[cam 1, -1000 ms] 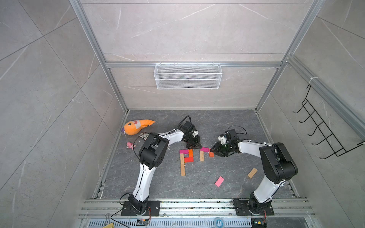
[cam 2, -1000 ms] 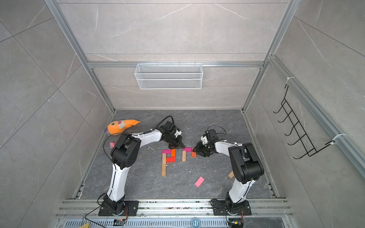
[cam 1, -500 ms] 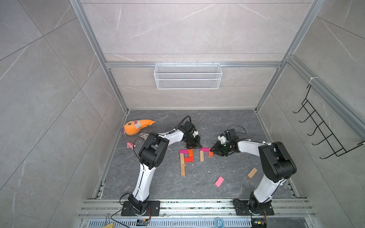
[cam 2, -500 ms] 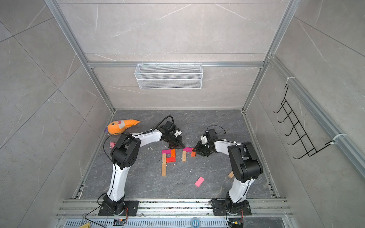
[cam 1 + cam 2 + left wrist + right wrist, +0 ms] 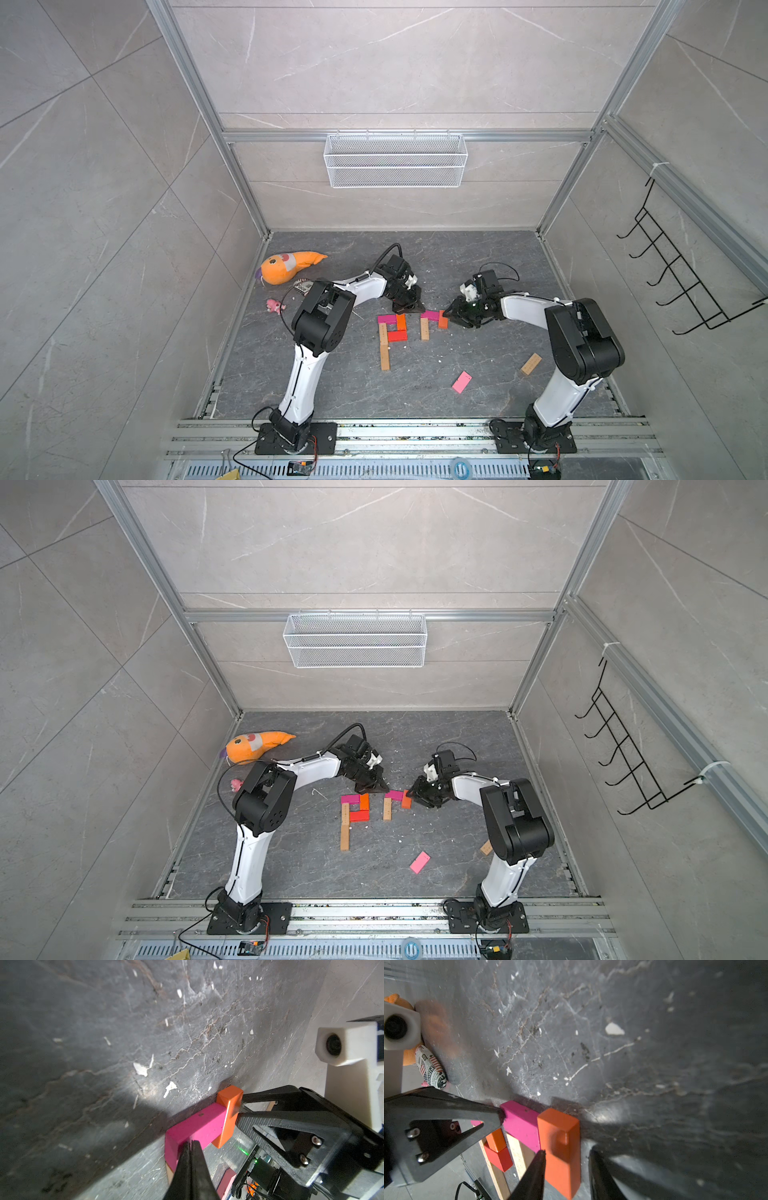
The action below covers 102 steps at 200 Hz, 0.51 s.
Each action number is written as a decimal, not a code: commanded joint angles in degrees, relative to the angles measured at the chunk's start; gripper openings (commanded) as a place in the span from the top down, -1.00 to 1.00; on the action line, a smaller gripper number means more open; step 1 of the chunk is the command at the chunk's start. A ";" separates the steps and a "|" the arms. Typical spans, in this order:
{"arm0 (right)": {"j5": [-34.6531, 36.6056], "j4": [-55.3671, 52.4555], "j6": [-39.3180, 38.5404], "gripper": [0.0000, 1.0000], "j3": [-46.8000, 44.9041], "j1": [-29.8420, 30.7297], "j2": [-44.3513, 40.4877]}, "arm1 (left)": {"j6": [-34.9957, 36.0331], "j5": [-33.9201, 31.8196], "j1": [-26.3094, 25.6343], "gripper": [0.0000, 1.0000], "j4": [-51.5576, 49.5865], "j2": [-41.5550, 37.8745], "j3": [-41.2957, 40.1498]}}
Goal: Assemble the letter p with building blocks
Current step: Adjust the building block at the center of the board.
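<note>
The letter p [image 5: 384, 343] lay flat on the grey floor [image 5: 457, 257], with a tan stem and a loop of magenta, orange and red bricks. Just beside it, on the right arm's side, sat an unfinished group: a tan brick [image 5: 424, 329], a magenta brick [image 5: 199, 1124] and an orange brick [image 5: 560, 1136], all touching.

The right gripper [image 5: 566, 1150] straddled the orange brick. Its fingers were spread, one tip at the brick's edge and the other seemingly just clear of it. The left gripper [image 5: 190, 1145] kept its fingers pressed together, tips against the magenta brick.

A light pink brick [image 5: 461, 382] and a loose tan brick [image 5: 531, 364] lay well apart from the group, nearer the arm bases. An orange plush [image 5: 286, 266] lay by the wall.
</note>
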 commanded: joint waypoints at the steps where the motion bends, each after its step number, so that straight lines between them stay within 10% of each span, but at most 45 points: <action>1: 3.72 -4.29 -0.32 0.22 1.23 -0.79 0.35 | 1.18 -0.99 -0.26 1.00 -2.07 -0.97 -0.01; 102: 2.53 -5.95 -0.10 0.24 8.28 -1.18 4.48 | -2.12 0.54 0.35 1.00 0.33 -2.02 0.41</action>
